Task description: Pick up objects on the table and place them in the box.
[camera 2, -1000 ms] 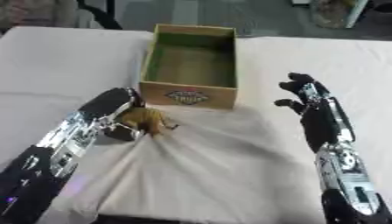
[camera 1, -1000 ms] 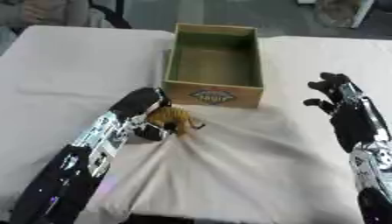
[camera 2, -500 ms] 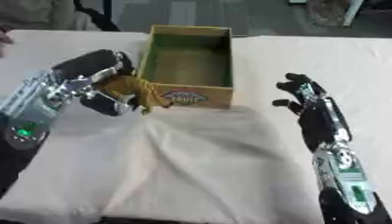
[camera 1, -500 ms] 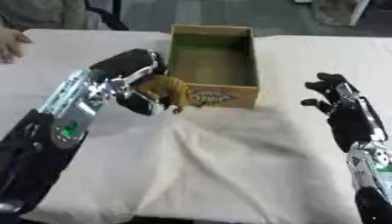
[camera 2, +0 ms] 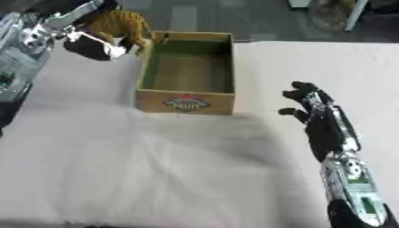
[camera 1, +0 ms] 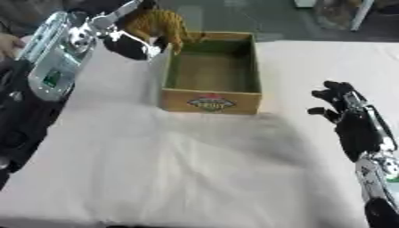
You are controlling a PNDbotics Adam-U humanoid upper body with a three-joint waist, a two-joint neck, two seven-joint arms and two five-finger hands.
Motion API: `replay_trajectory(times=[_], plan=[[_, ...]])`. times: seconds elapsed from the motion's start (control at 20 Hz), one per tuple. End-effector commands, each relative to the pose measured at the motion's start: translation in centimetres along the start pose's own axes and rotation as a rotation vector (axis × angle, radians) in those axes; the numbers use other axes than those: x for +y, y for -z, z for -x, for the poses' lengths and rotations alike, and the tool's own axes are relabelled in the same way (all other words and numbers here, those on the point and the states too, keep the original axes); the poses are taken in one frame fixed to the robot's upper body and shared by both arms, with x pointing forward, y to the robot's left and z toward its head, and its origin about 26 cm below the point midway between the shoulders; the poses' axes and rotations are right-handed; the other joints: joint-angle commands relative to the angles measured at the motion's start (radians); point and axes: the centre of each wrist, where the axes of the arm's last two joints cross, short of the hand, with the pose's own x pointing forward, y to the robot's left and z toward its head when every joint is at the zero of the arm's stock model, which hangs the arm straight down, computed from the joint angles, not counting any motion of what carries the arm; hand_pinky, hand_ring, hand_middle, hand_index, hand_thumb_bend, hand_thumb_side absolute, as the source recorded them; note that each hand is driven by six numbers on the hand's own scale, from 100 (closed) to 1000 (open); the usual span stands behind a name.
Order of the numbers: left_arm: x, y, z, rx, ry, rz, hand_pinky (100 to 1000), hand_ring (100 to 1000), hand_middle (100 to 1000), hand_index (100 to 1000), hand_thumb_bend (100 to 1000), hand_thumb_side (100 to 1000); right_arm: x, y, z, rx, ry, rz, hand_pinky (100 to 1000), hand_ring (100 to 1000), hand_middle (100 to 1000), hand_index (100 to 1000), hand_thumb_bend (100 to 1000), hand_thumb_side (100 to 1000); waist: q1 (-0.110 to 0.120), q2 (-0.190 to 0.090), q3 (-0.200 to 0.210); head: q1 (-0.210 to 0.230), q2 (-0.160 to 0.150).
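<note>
White cloth-covered table (camera 1: 195, 169) fills the view, with the open cardboard box with a green-tinted floor (camera 1: 212, 73) sitting upright at its far middle. Left hand (camera 1: 128, 42) is up beside the box's far left corner, fingers curled around the orange striped toy tiger (camera 1: 160, 26), which hangs over the box's left rim. Right hand (camera 2: 311, 104) hovers over the cloth well right of the box, fingers relaxed apart and holding nothing.

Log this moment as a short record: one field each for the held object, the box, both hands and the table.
held object: orange striped tiger toy, raised by the box's far left corner
box: cardboard box, open, inside empty
left hand: left hand curled round the toy, up in the air
right hand: right hand idle over the table, right of the box
table: white cloth, wrinkled
</note>
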Motion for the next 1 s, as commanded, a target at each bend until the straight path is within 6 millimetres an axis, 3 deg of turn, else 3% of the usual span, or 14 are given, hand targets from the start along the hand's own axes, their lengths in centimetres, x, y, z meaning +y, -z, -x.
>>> replay_trajectory(times=[0.05, 0.4, 0.85, 1.0], plan=[[-0.9, 1.9, 0.8, 0.060, 0.001, -0.092, 370, 218, 174, 316, 100, 118, 0.4, 0.8, -0.8, -0.025, -0.004, -0.033, 596, 825, 591, 758, 100, 612, 0.000, -0.011, -0.011, 0.018, -0.018], [-5.0, 4.4, 0.8, 0.104, -0.006, -0.215, 373, 225, 181, 326, 100, 110, 1.5, 1.2, -0.7, -0.020, 0.008, -0.088, 596, 825, 591, 759, 100, 619, 0.003, 0.003, -0.058, 0.061, -0.029], [-9.9, 4.2, 1.5, 0.140, -0.006, -0.135, 391, 244, 203, 347, 100, 125, 2.0, 1.4, -0.6, -0.017, 0.015, -0.112, 596, 825, 590, 758, 100, 621, 0.007, 0.013, -0.088, 0.087, -0.035], [-10.9, 4.0, 1.5, 0.135, -0.002, -0.101, 413, 282, 251, 390, 100, 119, 2.0, 1.4, -0.6, -0.016, 0.016, -0.114, 596, 824, 590, 759, 100, 623, 0.008, 0.015, -0.093, 0.094, -0.039]])
